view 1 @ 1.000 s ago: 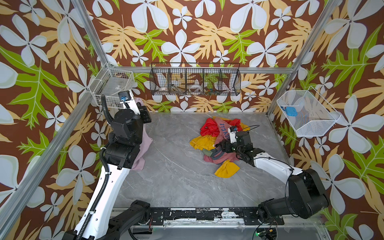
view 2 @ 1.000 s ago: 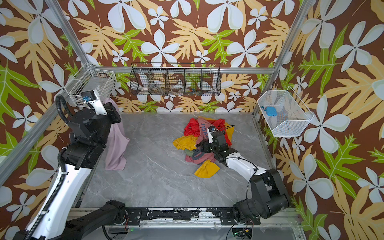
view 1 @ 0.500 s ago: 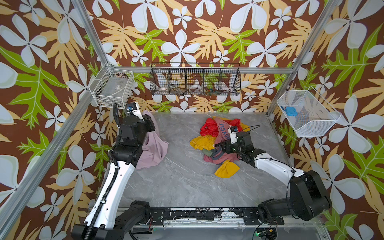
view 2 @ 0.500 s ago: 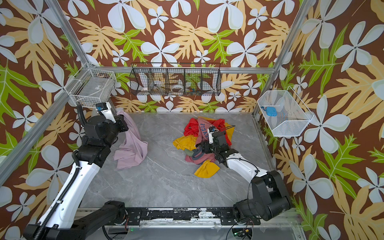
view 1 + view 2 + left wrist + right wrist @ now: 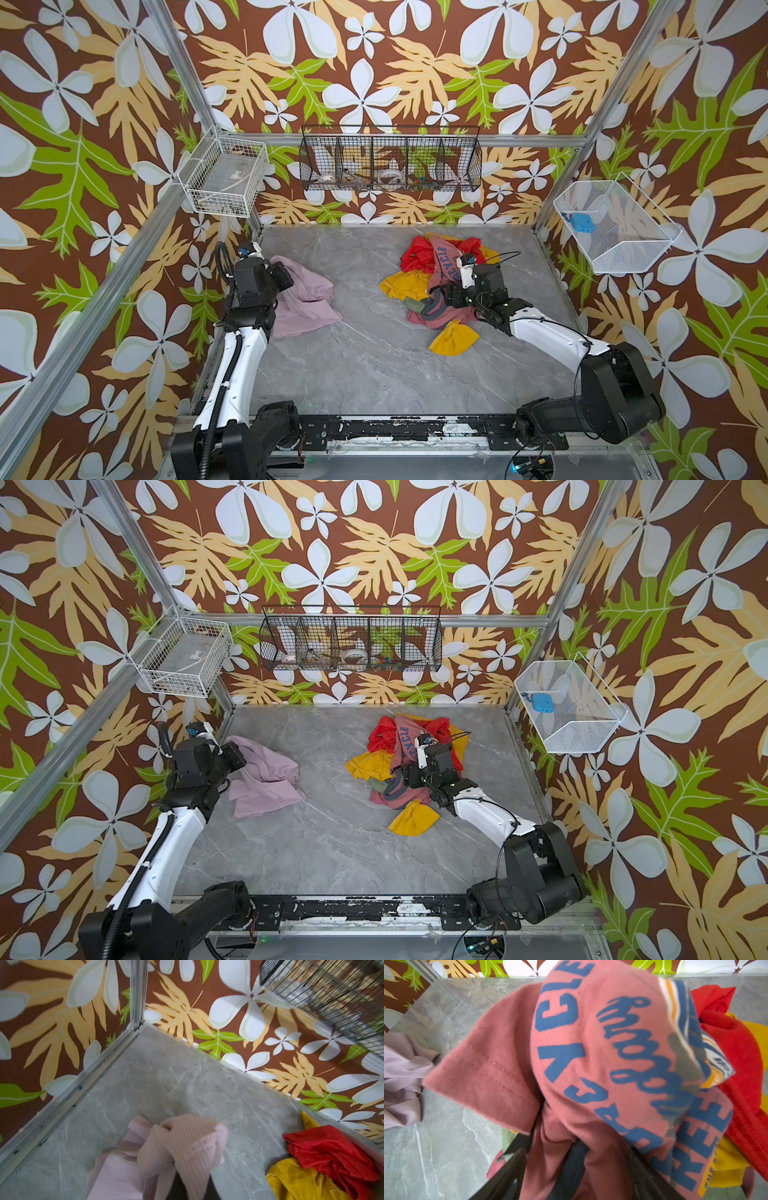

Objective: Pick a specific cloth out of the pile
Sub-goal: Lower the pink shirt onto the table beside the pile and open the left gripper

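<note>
The cloth (image 5: pixel 309 299) (image 5: pixel 266 783), plain pale lilac-pink, lies crumpled on the grey table at the left, apart from the pile. My left gripper (image 5: pixel 283 276) (image 5: pixel 235 756) is shut on its upper fold, and the ribbed fabric (image 5: pixel 182 1147) hides the jaws in the left wrist view. The pile (image 5: pixel 428 270) (image 5: pixel 395 746) of dusty-red, mustard, bright red and olive garments sits right of centre. My right gripper (image 5: pixel 448 297) (image 5: pixel 406 777) rests in it, jaws wide open. The dusty-red shirt with blue letters (image 5: pixel 591 1043) drapes over and between them.
A white wire basket (image 5: pixel 224 178) hangs on the left wall. A black wire rack (image 5: pixel 390 160) is on the back wall and a white basket (image 5: pixel 615 232) holding a blue object is on the right wall. Bare grey tabletop (image 5: pixel 374 365) spans the front.
My left arm has come down and forward with the cloth, which hung high by the left wall and now spreads on the table. The right arm has stayed on the pile.
</note>
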